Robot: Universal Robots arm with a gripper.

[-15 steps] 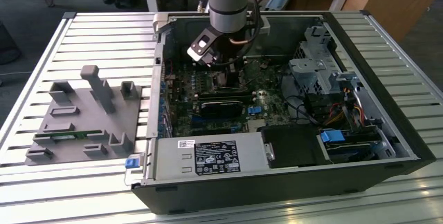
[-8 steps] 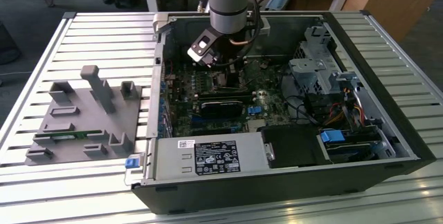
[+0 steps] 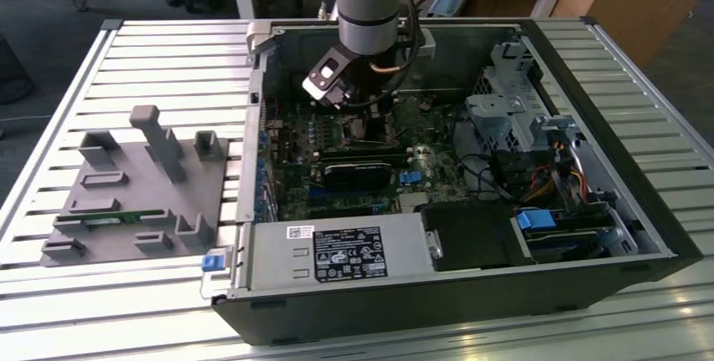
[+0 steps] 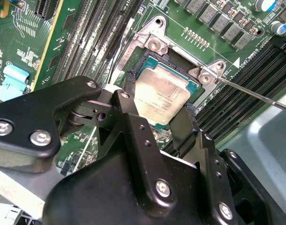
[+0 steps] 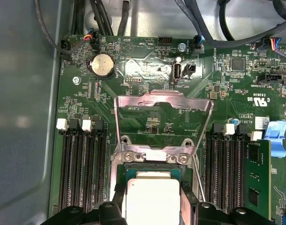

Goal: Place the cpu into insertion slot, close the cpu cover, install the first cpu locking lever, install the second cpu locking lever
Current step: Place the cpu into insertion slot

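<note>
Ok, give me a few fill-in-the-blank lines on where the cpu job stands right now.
1. The gripper has its fingers against two opposite edges of the ____.
2. The cpu cover stands ____, tilted up off the insertion slot.
3. In the exterior view, the grey fixture lies outside the computer case, on that view's ____.
Missing words: cpu; open; left.

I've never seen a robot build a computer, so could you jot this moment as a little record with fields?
setting: open computer case, arm reaching inside
end effector: close over the cpu
cpu: silver face up, at the insertion slot
cpu cover: hinged open, not over the cpu
</note>
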